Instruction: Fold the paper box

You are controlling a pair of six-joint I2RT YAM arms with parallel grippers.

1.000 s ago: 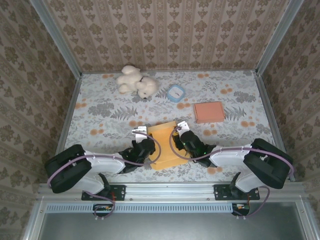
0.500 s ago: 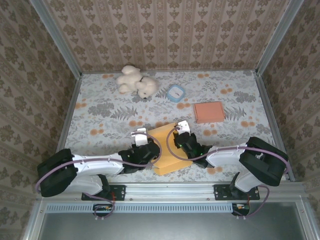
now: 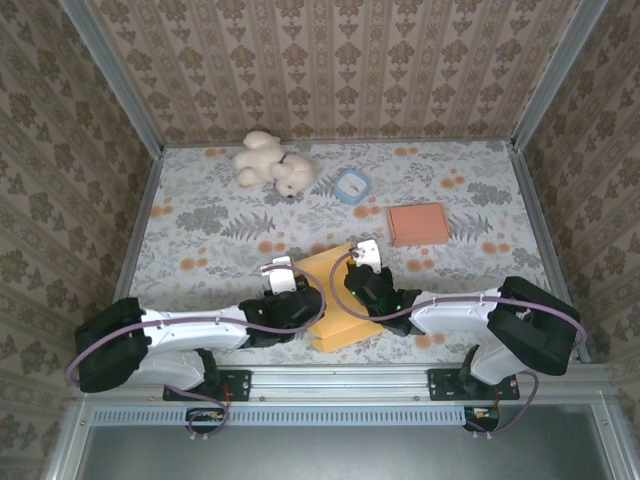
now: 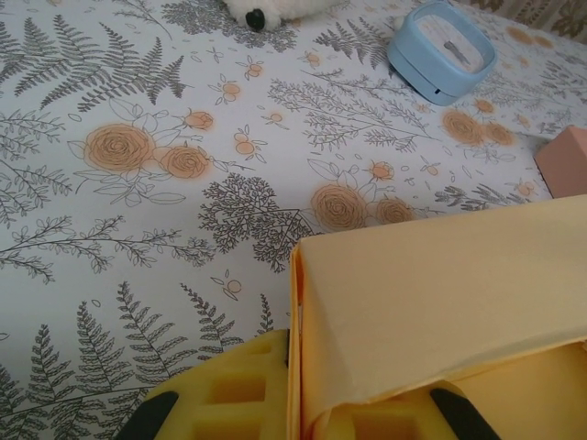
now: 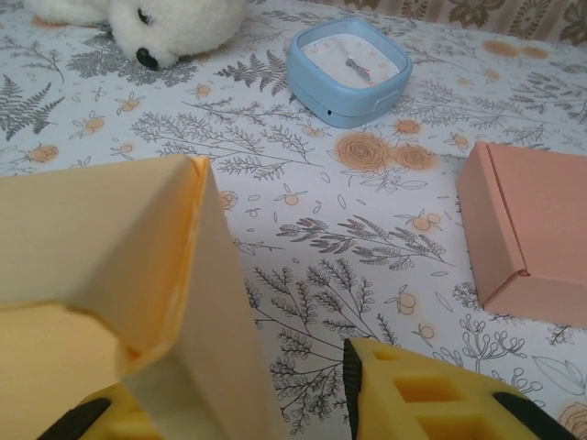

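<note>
box: yellow paper box, partly folded, near middle of the table by the front edge, between both grippers
box shape: one wall raised and tilted, corner crease seen in left wrist view, flat panel lying on the cloth below
left gripper: left gripper clenched on the box's left wall; in left wrist view the paper edge runs down between the yellow pads
right gripper: right gripper released, jaws parted astride the box's right wall; the outer finger stands clear of the paper, bare cloth shows in the gap, the other finger mostly hidden behind the wall
pink box: pink box, closed, flat, behind and right of the yellow one, apart from it
timer: blue timer, farther back, near centre
toy: white plush toy, back left, just beside the timer
table: table, floral cloth, patterned walls around
</note>
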